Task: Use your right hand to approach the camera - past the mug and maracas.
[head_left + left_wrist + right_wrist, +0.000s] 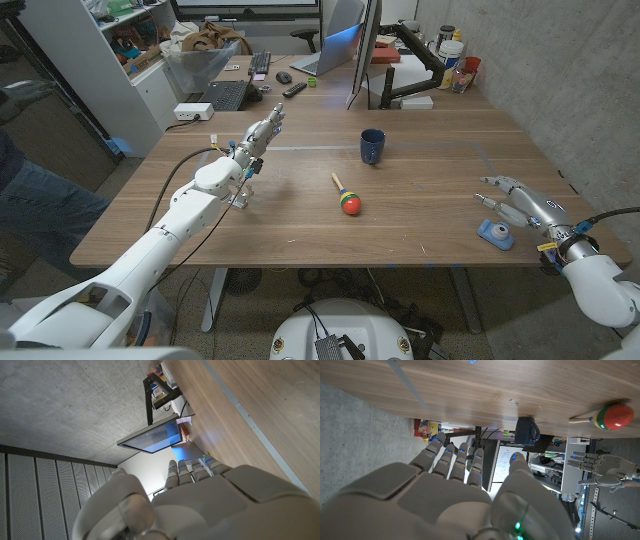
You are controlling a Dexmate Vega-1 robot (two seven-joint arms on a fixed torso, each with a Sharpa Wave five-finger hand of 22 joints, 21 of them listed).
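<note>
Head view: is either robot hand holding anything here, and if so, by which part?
Nothing is held. The right robot hand hovers open beside the small blue camera; the left robot hand is raised with fingers extended and empty.

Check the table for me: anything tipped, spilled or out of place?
Nothing stands out. The mug stands upright, the maraca lies on its side mid-table, the small blue camera sits by the right hand. No spills.

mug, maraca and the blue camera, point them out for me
mug [372,147], head view, on its dark blue side wall
maraca [350,205], head view, on its red and green head
camera [494,235], head view, on its blue body
</note>
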